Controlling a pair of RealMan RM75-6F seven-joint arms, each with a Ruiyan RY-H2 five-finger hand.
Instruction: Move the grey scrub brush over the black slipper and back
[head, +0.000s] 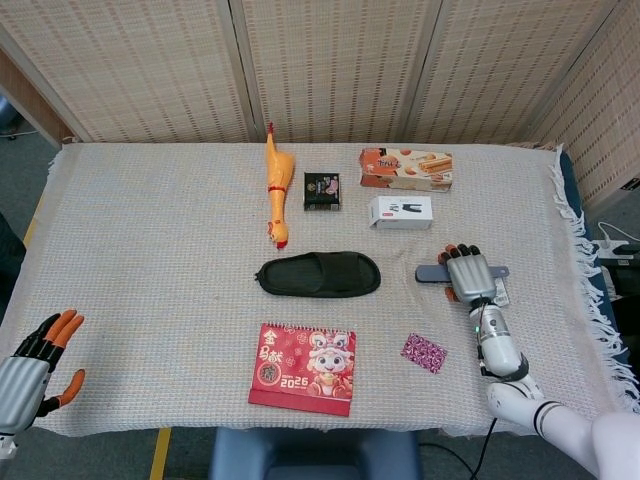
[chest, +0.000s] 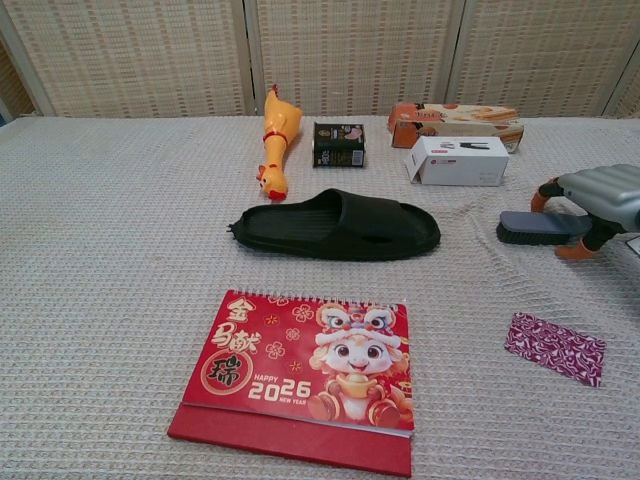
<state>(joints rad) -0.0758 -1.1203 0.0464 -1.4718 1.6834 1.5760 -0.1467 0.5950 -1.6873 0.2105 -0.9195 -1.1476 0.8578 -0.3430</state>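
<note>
The grey scrub brush (head: 432, 272) (chest: 530, 227) lies on the cloth to the right of the black slipper (head: 319, 274) (chest: 335, 224). My right hand (head: 468, 274) (chest: 598, 200) is down over the brush's handle. Its fingers (chest: 546, 190) reach over the far side and its thumb (chest: 574, 251) sits on the near side, not plainly closed on the handle. The brush still rests on the table, with only its bristle head and handle tip showing. At the table's near left corner my left hand (head: 35, 362) hovers with fingers apart and holds nothing.
A red 2026 desk calendar (head: 304, 368) stands in front of the slipper. A yellow rubber chicken (head: 275, 186), a small dark packet (head: 322, 190), a white box (head: 400, 212) and an orange snack box (head: 406, 169) lie behind it. A patterned purple sachet (head: 424, 352) lies near my right forearm.
</note>
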